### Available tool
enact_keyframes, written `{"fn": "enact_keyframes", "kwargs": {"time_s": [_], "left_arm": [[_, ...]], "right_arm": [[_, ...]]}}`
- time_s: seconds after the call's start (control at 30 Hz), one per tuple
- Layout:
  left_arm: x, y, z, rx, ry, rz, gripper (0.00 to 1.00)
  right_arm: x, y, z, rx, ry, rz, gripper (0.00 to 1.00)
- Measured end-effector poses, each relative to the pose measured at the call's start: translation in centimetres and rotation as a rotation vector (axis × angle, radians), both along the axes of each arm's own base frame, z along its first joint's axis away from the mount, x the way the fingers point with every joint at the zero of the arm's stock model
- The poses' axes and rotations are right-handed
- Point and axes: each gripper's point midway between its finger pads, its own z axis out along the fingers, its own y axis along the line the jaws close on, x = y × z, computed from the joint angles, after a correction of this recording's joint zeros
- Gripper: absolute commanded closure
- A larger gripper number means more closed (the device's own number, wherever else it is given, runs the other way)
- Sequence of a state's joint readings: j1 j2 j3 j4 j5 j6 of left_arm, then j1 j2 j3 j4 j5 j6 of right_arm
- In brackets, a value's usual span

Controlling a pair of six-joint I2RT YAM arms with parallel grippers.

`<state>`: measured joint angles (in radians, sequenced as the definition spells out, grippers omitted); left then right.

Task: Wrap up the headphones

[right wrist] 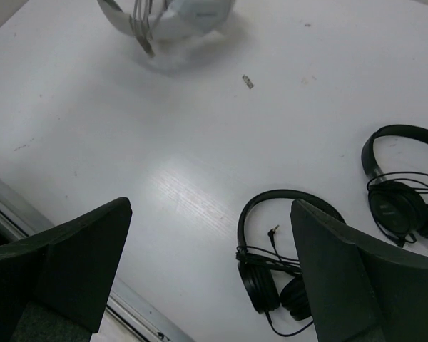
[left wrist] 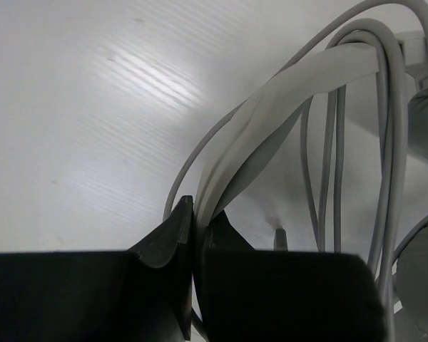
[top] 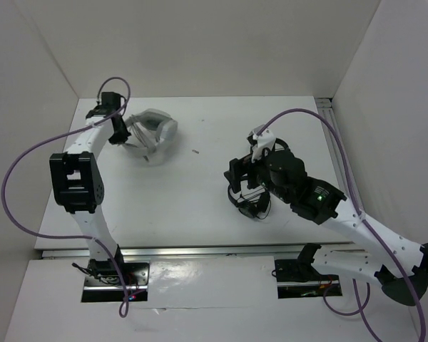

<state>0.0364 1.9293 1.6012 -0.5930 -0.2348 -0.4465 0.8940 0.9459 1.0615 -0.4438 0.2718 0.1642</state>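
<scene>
Seemingly the left gripper (left wrist: 194,214) pinches the headphones' (top: 155,130) headband.

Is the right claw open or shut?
Open: the right claw has its two dark fingers wide apart, with white table and a black headphone set visible between them.

Left end effector (left wrist: 200,211) clamped, right one (right wrist: 210,208) agape

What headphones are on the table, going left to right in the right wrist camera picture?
grey headphones → black headphones in the middle → black headphones at the right edge
</scene>
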Motion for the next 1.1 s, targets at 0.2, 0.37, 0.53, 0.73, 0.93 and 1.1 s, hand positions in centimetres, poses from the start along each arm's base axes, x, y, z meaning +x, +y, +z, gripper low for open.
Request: {"fn": "enact_keyframes", "kwargs": {"time_s": [0.2, 0.37, 0.53, 0.73, 0.93, 1.1], "left_arm": [[-0.1, 7.6, 0.3, 0.008, -0.018, 0.241, 1.00], [1.7, 10.6, -1.1, 0.007, -0.025, 0.319, 1.00], [1.5, 10.6, -6.2, -0.039, 0.073, 0.317, 1.00], [2.4, 10.3, -7.5, -0.079, 0.065, 0.322, 0.86], [2.3, 10.9, -7.5, -0.113, 0.057, 0.346, 0.46], [2.2, 12.4, -7.4, -0.145, 0.036, 0.381, 0.00]], "right_arm": [[-0.9, 1.2, -1.3, 0.014, 0.047, 0.070, 0.00], [-1.8, 2.3, -2.2, 0.031, 0.073, 0.125, 0.00], [-3.0, 3.6, -2.8, 0.036, 0.092, 0.176, 0.00], [-3.9, 4.8, -3.2, 0.037, 0.097, 0.205, 0.00], [-4.3, 5.5, -3.9, 0.019, 0.110, 0.222, 0.00], [-4.6, 5.9, -4.4, 0.004, 0.120, 0.235, 0.00]]}}
